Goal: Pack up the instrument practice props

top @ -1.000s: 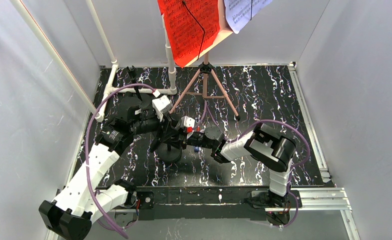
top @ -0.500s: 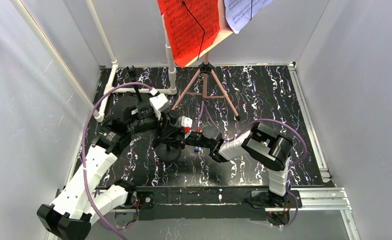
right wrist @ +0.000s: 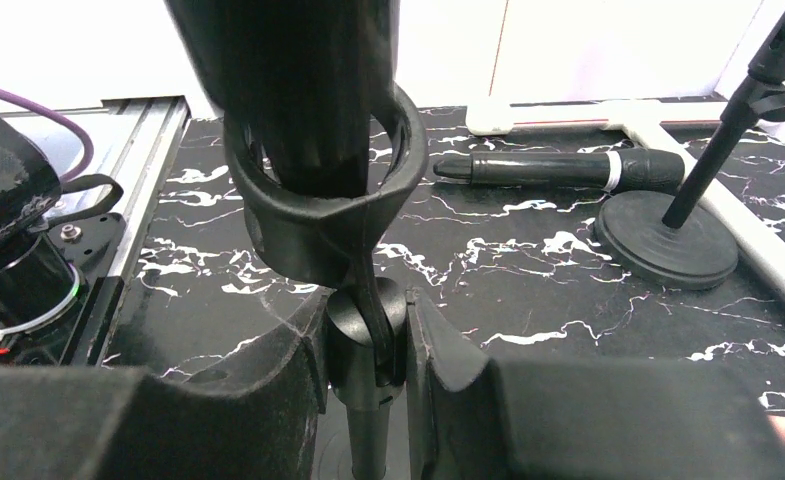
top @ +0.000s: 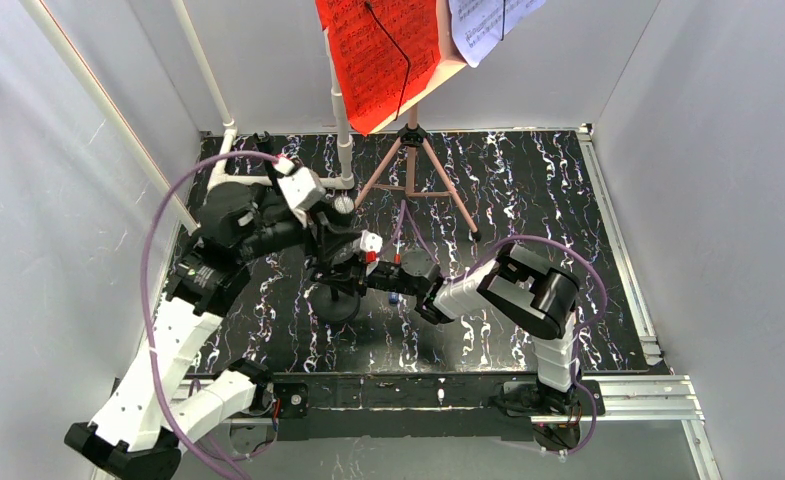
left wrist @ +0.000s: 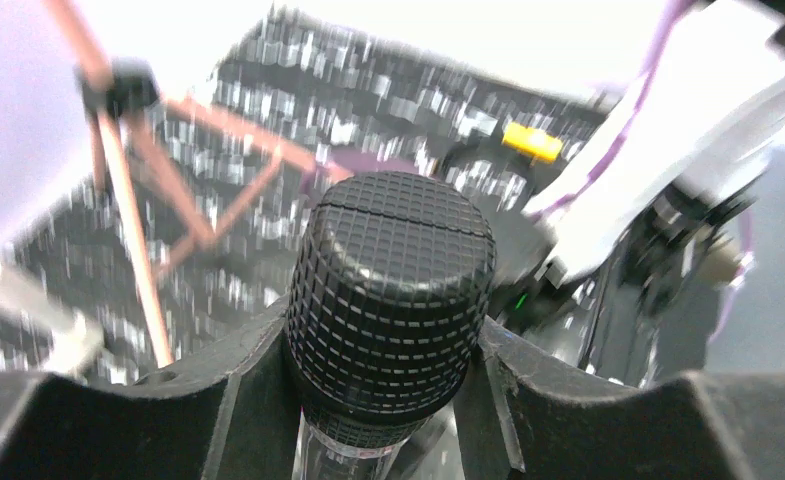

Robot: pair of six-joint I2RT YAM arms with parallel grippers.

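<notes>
My left gripper (left wrist: 388,345) is shut on the gridded head of a black microphone (left wrist: 390,280), and in the top view this gripper (top: 343,238) hangs over the mat's left middle. The microphone's body (right wrist: 303,90) sits in the stand's ring clip (right wrist: 318,225). My right gripper (right wrist: 366,345) is shut on the stand's swivel joint just under that clip, above the round base (top: 336,305). A second microphone (right wrist: 558,168) lies flat on the mat beside another stand's round base (right wrist: 668,250). At the back, the pink rack on its tripod (top: 413,170) carries a red sheet (top: 378,55) and a white sheet (top: 488,25).
A white pipe frame (top: 343,150) stands at the back left, its foot (right wrist: 588,113) running behind the lying microphone. Grey walls close in the black marbled mat (top: 528,200). A metal rail (top: 628,385) runs along the near edge. Purple cables loop off both arms.
My left arm has risen with the microphone head in its jaws. The right gripper stays clamped on the stand joint, nearly still.
</notes>
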